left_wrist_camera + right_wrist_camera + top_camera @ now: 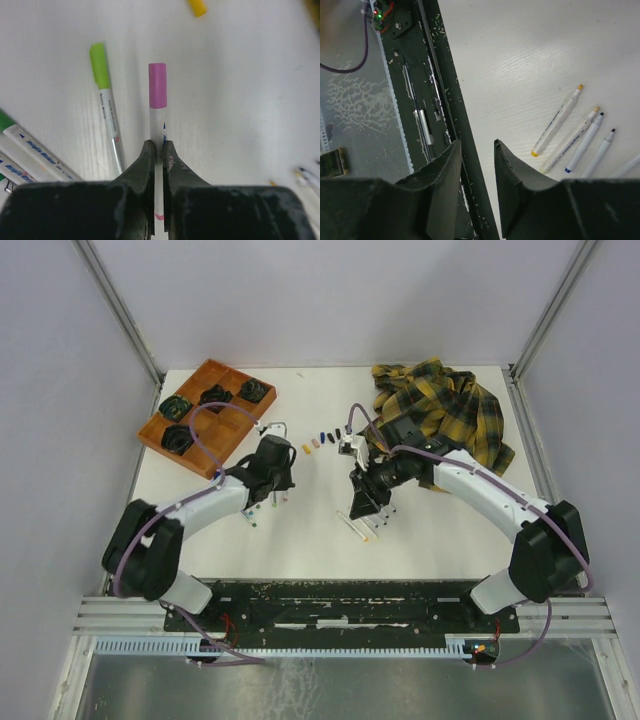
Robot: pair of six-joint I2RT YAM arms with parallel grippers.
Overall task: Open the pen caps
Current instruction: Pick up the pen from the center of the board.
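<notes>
Left pincer (159,145) of mine is clenched on a white marker (157,125), at the lower middle of its wrist frame. The pink cap (157,85) is on the marker, just above my fingertips. A green cap (100,59) lies at upper left. My right pincer (476,147) is released and grasps nothing; bare markers (557,122) lie at the right of its frame.

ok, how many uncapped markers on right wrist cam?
4, side by side: orange-tipped marker, tan-tipped marker, blue-ended marker, black-tipped marker. Fifth barrel cut off at the edge; more may be hidden.
</notes>
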